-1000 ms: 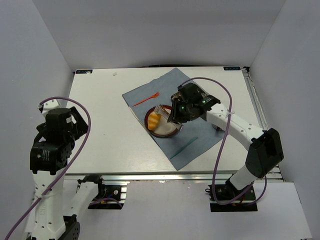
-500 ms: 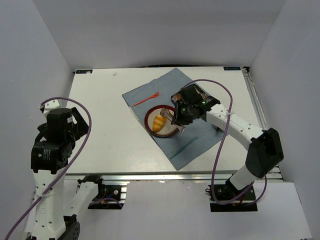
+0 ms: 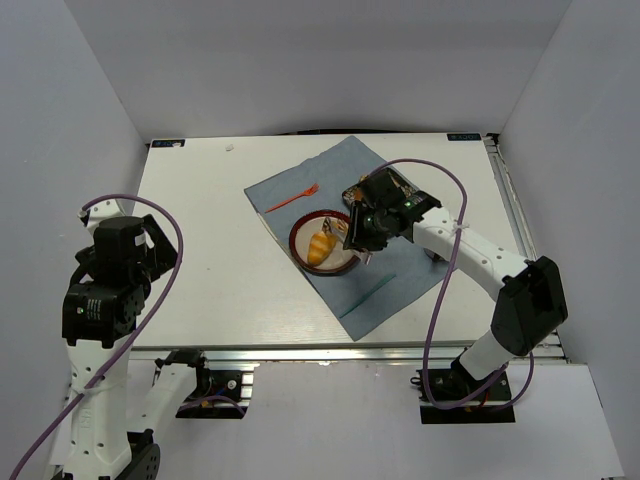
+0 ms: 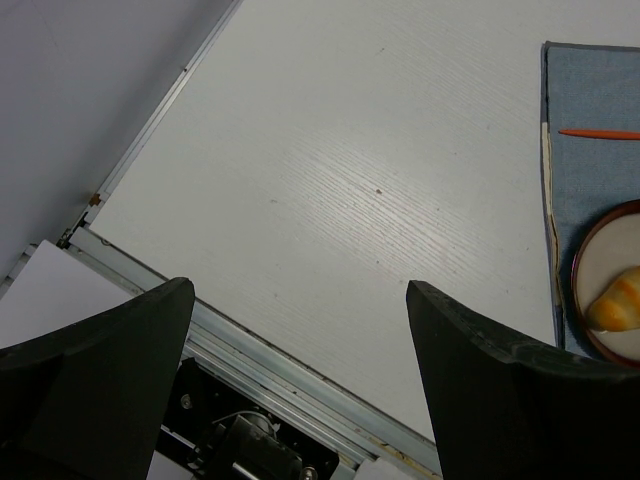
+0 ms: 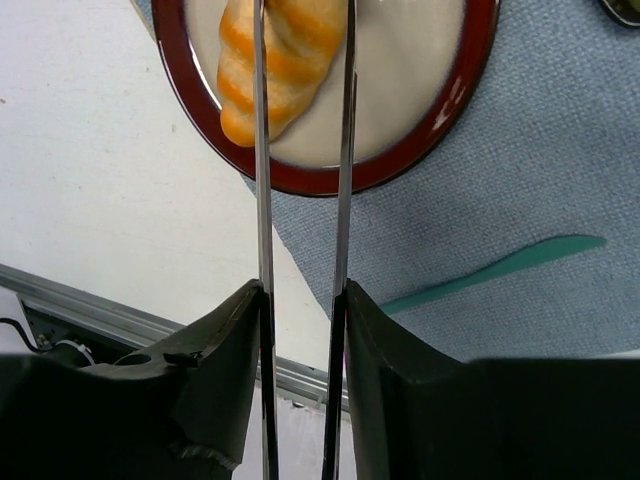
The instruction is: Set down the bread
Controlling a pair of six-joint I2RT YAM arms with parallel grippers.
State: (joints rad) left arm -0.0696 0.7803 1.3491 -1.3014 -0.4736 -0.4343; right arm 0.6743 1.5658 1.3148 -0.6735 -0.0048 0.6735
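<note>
The bread (image 3: 319, 246), a small golden croissant, lies on the cream centre of the red-rimmed plate (image 3: 297, 238). In the right wrist view the bread (image 5: 285, 45) sits at the far end of two thin metal tong blades (image 5: 262, 150), which run along its sides. My right gripper (image 5: 303, 300) is shut on these tongs, its fingers (image 5: 225, 340) pressing the blades from outside. From above, the right gripper (image 3: 354, 234) hovers at the plate's right side. My left gripper (image 4: 300, 380) stands open and holds nothing, over the table's near left edge.
A blue cloth (image 3: 400, 265) lies under the plate. On it are an orange fork (image 3: 292, 199) to the upper left and a teal utensil (image 5: 495, 270) to the lower right. The table's metal front rail (image 4: 300, 370) runs below the left gripper.
The right arm carried the bread from the plate's left rim to its centre. Its gripper has eased slightly, so the tong blades stand a little further apart. The left arm is still.
</note>
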